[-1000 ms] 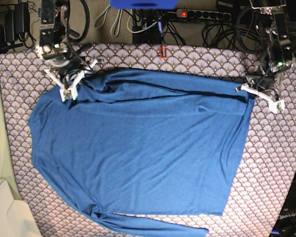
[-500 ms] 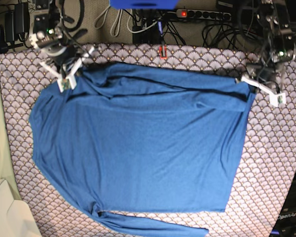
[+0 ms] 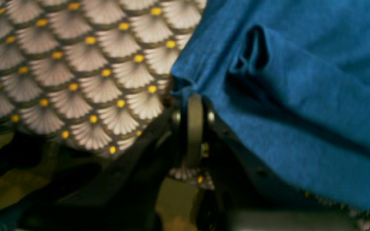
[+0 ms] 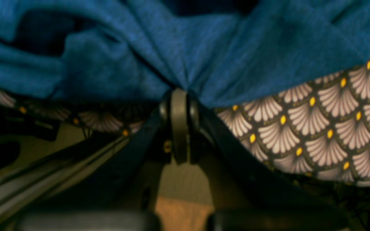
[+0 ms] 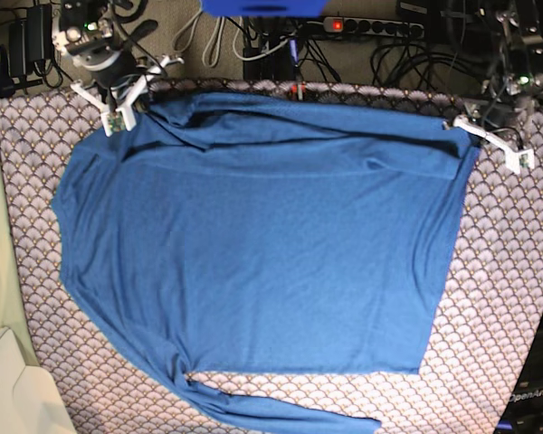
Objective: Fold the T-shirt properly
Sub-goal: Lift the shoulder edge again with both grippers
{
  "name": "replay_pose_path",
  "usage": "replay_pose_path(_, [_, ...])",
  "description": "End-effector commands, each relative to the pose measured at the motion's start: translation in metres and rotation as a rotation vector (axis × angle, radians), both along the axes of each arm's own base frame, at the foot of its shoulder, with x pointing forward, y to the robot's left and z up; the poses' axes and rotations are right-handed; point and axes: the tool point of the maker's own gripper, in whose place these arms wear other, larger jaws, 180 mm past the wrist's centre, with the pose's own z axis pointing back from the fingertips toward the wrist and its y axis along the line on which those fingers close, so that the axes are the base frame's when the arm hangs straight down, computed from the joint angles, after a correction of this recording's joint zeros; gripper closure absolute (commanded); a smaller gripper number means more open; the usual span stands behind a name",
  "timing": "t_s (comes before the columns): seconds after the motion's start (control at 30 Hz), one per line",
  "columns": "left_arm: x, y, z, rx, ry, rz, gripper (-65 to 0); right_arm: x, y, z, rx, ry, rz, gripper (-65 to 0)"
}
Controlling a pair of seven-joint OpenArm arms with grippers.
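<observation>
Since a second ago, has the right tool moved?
Yes. The right tool, shut on the T-shirt, has pulled toward the scallop-patterned cloth's far edge, near the cables.

the right gripper stood clamped on a pinched bunch of the blue t-shirt, folds fanning out from its closed jaws, above the scallop-patterned cloth with yellow dots spreading to the right.
</observation>
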Motion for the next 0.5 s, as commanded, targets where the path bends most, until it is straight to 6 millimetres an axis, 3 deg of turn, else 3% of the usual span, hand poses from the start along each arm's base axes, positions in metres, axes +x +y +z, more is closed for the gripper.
replay_pose_path(0.0, [0.007, 0.004, 0.01, 0.024, -0.035, -0.009, -0.5, 0.0, -0.001, 0.006, -0.004, -0.018, 0.012, 0.0])
replay_pose_path(0.47, [-0.009, 0.002, 0.008, 0.033, -0.007, -0.022, -0.5, 0.0, -0.012, 0.018, -0.028, -0.043, -0.004, 0.0])
